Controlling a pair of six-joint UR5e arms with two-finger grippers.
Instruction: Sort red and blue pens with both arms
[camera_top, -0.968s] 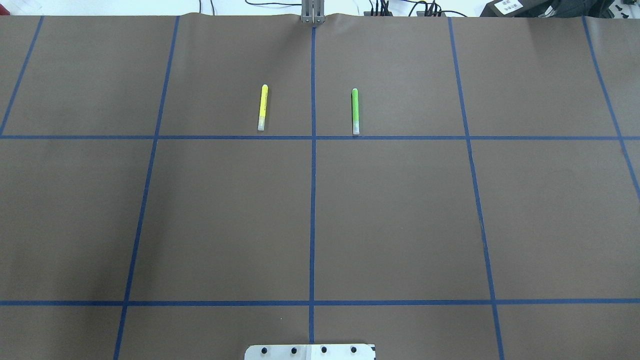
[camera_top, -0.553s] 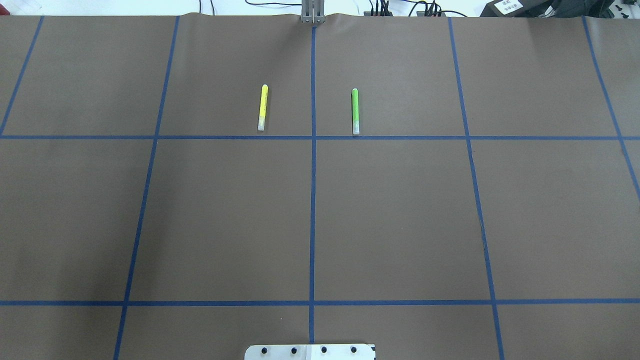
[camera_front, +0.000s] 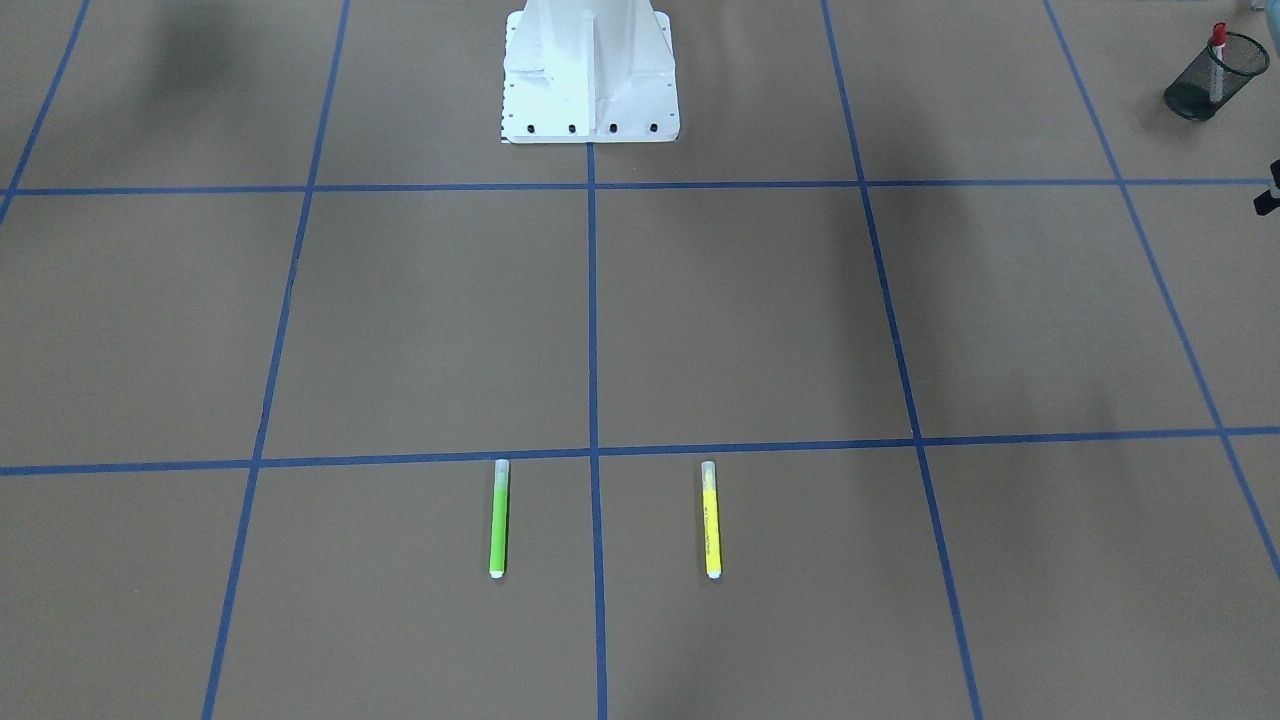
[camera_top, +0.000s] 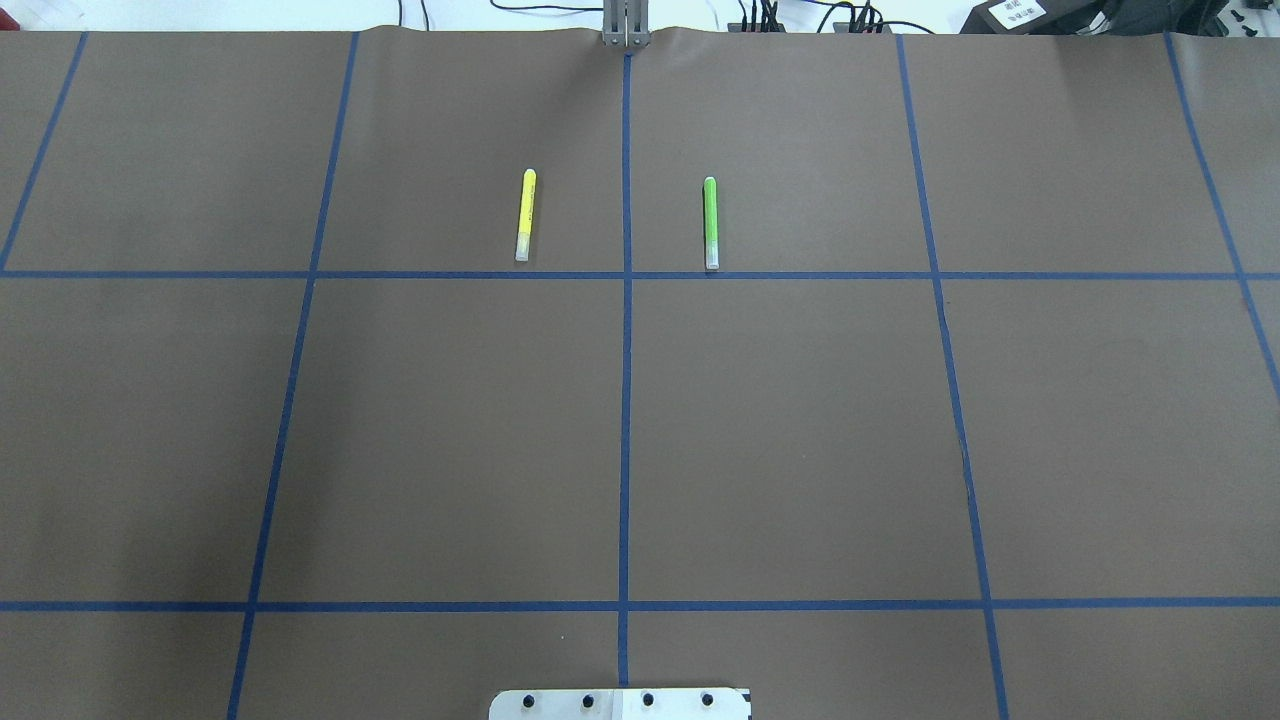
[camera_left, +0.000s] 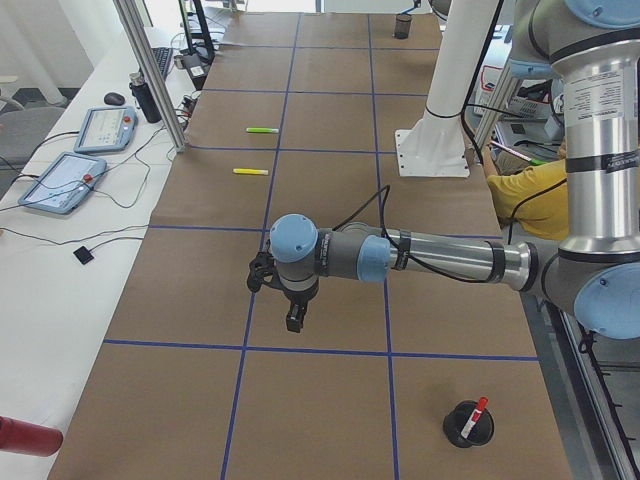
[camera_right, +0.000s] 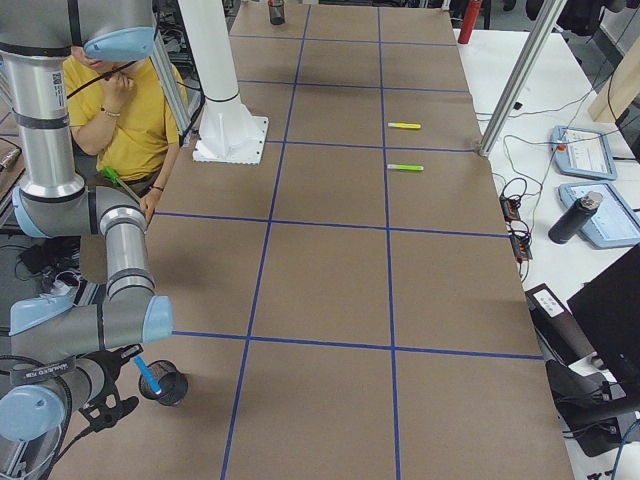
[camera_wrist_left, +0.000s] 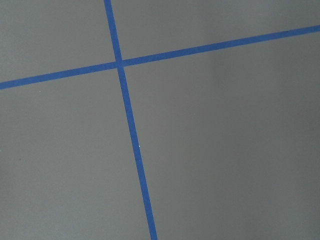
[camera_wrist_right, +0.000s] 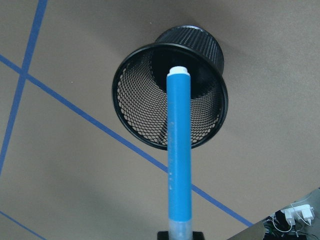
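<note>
Yellow marker (camera_top: 525, 215) unmoved. Right pincer (camera_wrist_right: 178, 233) grips blue pen (camera_wrist_right: 179, 150) over cup (camera_wrist_right: 120, 107); left pincer (camera_left: 292, 320) downward, open, width untellable.

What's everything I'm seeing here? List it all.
table: one, brown, blue tape grid.
yellow marker: one, yellow, lying flat, far from pedestal.
green marker: one, lime, beside it, apart.
left cup: one, black mesh, robot's left end.
red pen: one, white, red cap, standing in left cup.
right cup: one, black mesh, robot's right end.
blue pen: one, sky blue, white end in right cup.
pedestal: one, white, table edge.
person: one, yellow shirt, behind pedestal.
tablets: two, grey, side bench.
left arm: one, silver, low over table; left gripper black.
right arm: one, silver; right gripper black, by right cup.
</note>
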